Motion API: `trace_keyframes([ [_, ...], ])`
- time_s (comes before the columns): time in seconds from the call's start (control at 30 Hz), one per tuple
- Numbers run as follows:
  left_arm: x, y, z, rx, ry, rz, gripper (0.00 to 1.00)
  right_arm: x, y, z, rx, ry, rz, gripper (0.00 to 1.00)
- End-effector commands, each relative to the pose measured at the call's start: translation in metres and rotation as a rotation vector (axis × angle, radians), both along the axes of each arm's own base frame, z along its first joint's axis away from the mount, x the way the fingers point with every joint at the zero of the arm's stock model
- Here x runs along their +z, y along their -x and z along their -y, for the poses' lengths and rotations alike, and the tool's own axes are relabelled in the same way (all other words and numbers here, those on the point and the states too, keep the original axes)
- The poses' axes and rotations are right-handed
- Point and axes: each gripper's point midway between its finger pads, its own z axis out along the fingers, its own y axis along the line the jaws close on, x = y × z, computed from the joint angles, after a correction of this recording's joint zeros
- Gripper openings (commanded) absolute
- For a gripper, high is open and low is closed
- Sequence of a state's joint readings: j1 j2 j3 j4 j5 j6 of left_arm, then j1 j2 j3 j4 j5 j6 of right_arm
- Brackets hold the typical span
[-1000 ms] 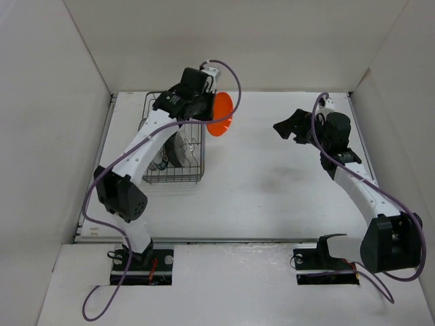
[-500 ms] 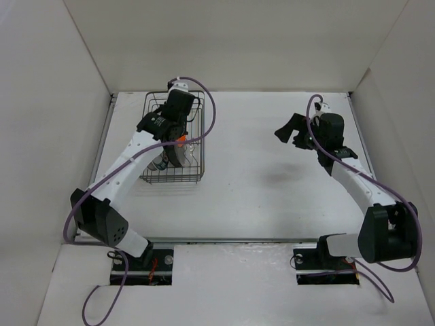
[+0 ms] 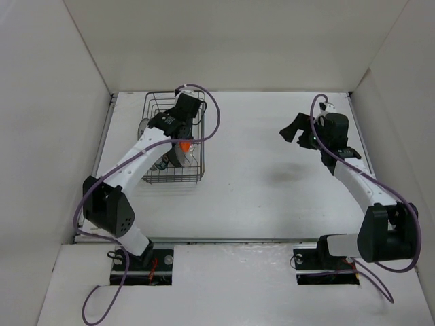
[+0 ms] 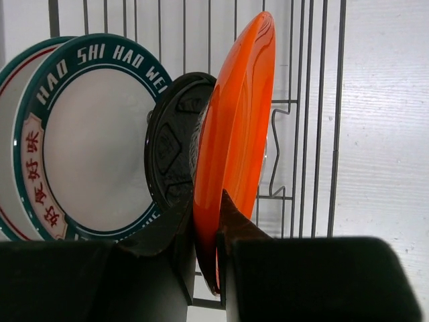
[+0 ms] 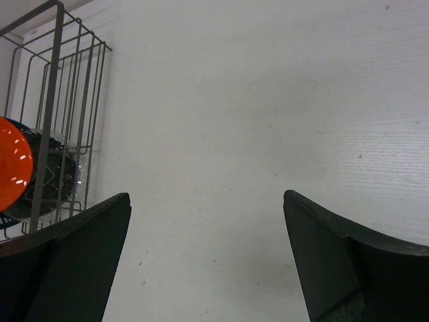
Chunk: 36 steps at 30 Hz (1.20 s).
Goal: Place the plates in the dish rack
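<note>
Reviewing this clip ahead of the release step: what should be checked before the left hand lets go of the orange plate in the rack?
1. Grip: left hand shut on the rim of the round orange plate: ok.
2. Plate standing on edge inside the dark wire dish rack: ok.
3. Plate's far edge seated in the rack: cannot tell, hidden in every view.
4. Gap to the glossy black plate beside it: cannot tell, the two overlap in view.
5. Other arm: right hand open and well away from the rack: ok.

Glossy orange plate point(image 4: 234, 127); metal wire rack point(image 4: 315, 134); matt table point(image 3: 272, 176).
</note>
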<state>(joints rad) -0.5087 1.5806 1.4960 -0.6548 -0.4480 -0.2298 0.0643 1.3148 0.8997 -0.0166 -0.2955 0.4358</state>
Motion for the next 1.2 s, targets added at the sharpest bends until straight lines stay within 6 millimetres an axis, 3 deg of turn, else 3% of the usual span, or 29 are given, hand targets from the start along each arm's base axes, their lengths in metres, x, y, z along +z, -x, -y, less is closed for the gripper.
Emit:
trace_keyframes([
  [0.0, 0.004, -0.006, 0.003, 0.021, 0.027, 0.04, 0.0, 0.018, -0.001, 0.007, -0.003, 0.01, 0.065, 1.0],
  [0.2, -0.001, -0.007, 0.002, 0.027, 0.016, 0.034, 0.0, 0.018, 0.001, 0.004, 0.017, 0.011, 0.068, 1.0],
  [0.53, -0.028, -0.01, 0.007, 0.022, 0.005, -0.024, 0.0, 0.022, 0.001, 0.009, 0.017, 0.004, 0.078, 1.0],
  [0.6, -0.032, -0.01, 0.007, 0.022, 0.0, -0.032, 0.06, 0.022, 0.002, 0.007, 0.027, -0.001, 0.077, 1.0],
  [0.63, -0.032, -0.01, 0.009, 0.015, 0.007, -0.036, 0.16, 0.022, 0.002, 0.007, 0.027, -0.001, 0.077, 1.0],
  [0.67, -0.033, -0.009, 0.011, 0.01, 0.014, -0.039, 0.39, 0.026, 0.001, 0.007, 0.027, -0.001, 0.087, 1.0],
  [0.7, -0.033, -0.009, 0.011, 0.01, 0.014, -0.039, 0.47, 0.027, 0.002, 0.005, 0.037, -0.005, 0.087, 1.0],
  [0.83, -0.02, -0.01, 0.015, -0.013, 0.038, -0.016, 0.67, 0.024, -0.001, 0.004, 0.045, -0.008, 0.077, 1.0],
  [0.93, 0.01, -0.012, 0.017, -0.038, 0.059, 0.031, 0.79, 0.035, -0.003, 0.0, 0.067, -0.017, 0.099, 1.0],
  [0.97, 0.037, -0.018, 0.02, -0.047, 0.082, 0.09, 0.81, 0.035, -0.002, -0.002, 0.078, -0.022, 0.099, 1.0],
  [1.03, 0.067, -0.021, 0.015, -0.038, 0.074, 0.149, 0.92, 0.042, 0.004, -0.007, 0.08, 0.015, 0.094, 1.0],
  [1.07, 0.09, -0.024, 0.014, -0.038, 0.082, 0.196, 1.0, 0.064, 0.003, -0.005, 0.072, 0.054, 0.135, 1.0],
  [1.13, 0.122, -0.027, 0.0, -0.012, 0.107, 0.262, 1.0, 0.082, 0.005, -0.002, 0.025, 0.147, 0.142, 1.0],
  [1.17, 0.131, -0.028, -0.005, -0.02, 0.112, 0.271, 1.0, 0.1, 0.01, 0.001, 0.01, 0.191, 0.133, 1.0],
])
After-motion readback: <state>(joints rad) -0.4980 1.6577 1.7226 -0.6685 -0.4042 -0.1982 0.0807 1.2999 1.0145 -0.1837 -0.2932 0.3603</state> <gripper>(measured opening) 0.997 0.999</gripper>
